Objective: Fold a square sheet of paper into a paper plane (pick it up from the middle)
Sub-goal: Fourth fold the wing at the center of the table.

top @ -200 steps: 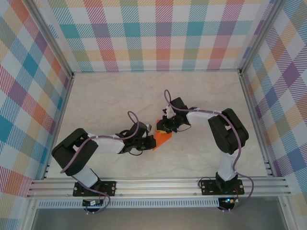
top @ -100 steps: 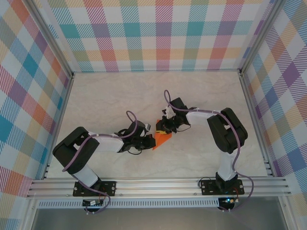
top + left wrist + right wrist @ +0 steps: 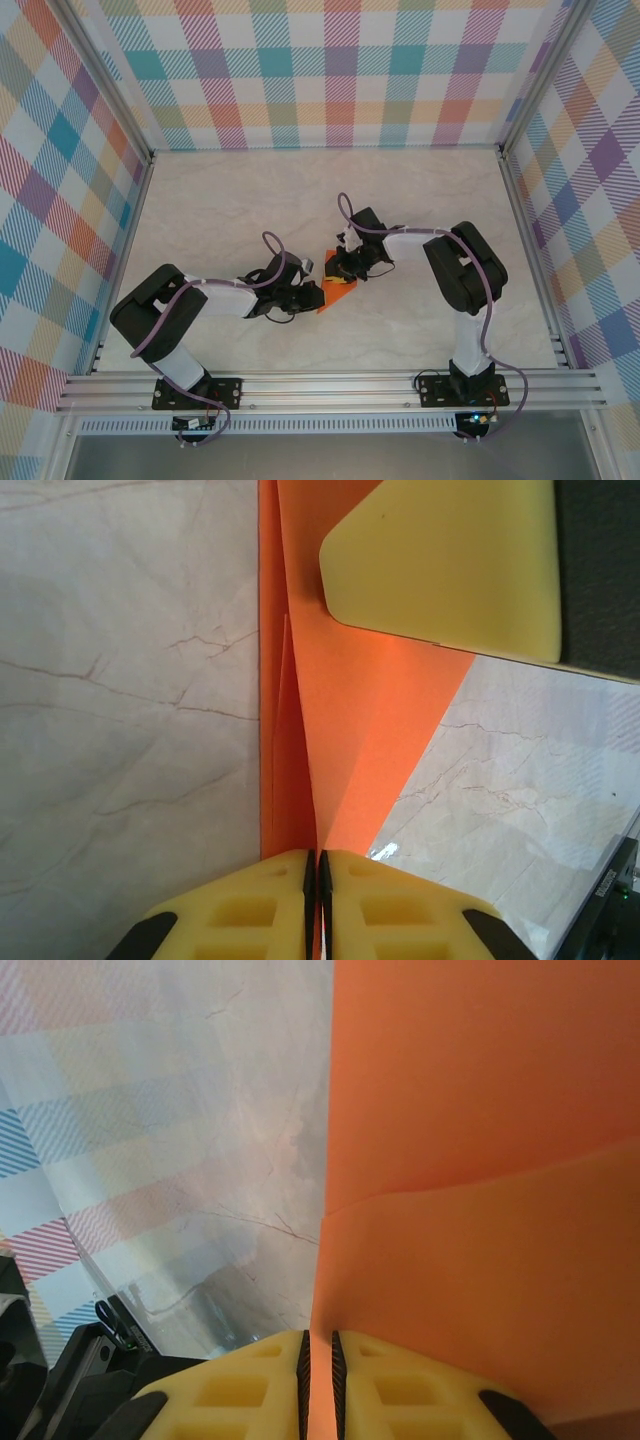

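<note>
Seemingly midway: the paper is a creased wedge, pinched by left pincer and right pincer; narrower folds remain.

The top camera sits above and behind the arm bases, looking down on the whole table. Each wrist camera looks out past its own jaws, left gripper and right gripper, very close to the orange paper, which all three views share.

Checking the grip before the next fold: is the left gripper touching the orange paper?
Touching. The left wrist view shows the left gripper closed on the orange paper, its edge pinched between the jaws.
</note>
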